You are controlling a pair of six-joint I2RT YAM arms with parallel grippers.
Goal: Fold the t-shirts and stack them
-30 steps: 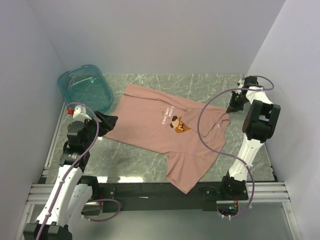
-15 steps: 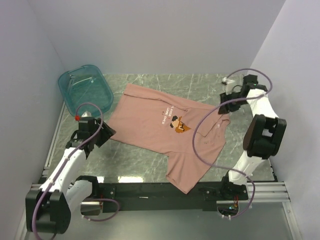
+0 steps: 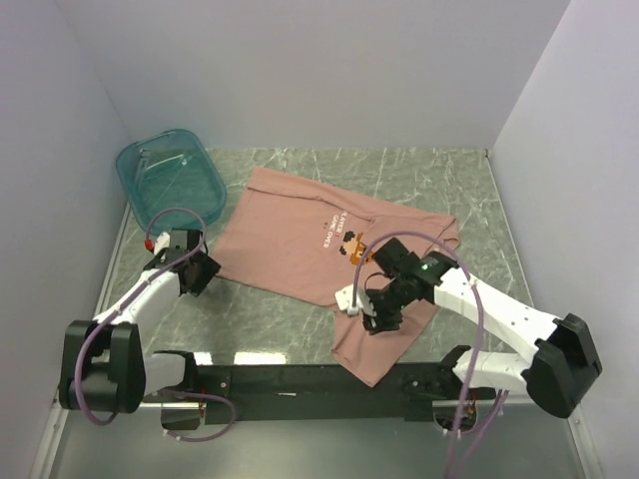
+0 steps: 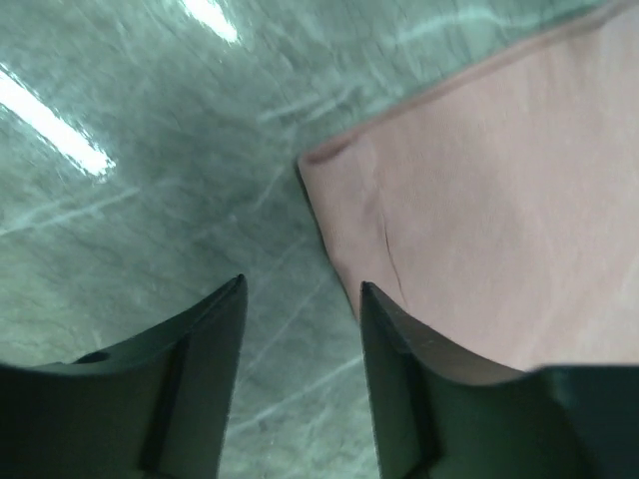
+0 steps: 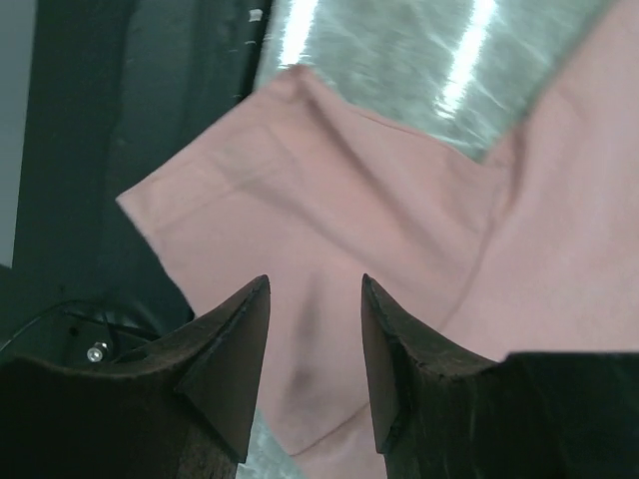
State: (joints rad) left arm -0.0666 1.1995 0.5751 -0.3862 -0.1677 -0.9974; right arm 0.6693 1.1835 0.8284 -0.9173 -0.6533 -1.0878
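Your dusty-pink t-shirt (image 3: 290, 235) lies spread on the tabletop (image 3: 270, 319), with both pincers apart and empty.
Your left pincer (image 3: 207, 271) sits low at the shirt's left corner, its fingers parted over bare tabletop just beside the hem. Your right pincer (image 3: 375, 307) hovers over the shirt's near end, fingers parted above the cloth. The teal tub (image 3: 170, 180) stands off the shirt's far-left corner.
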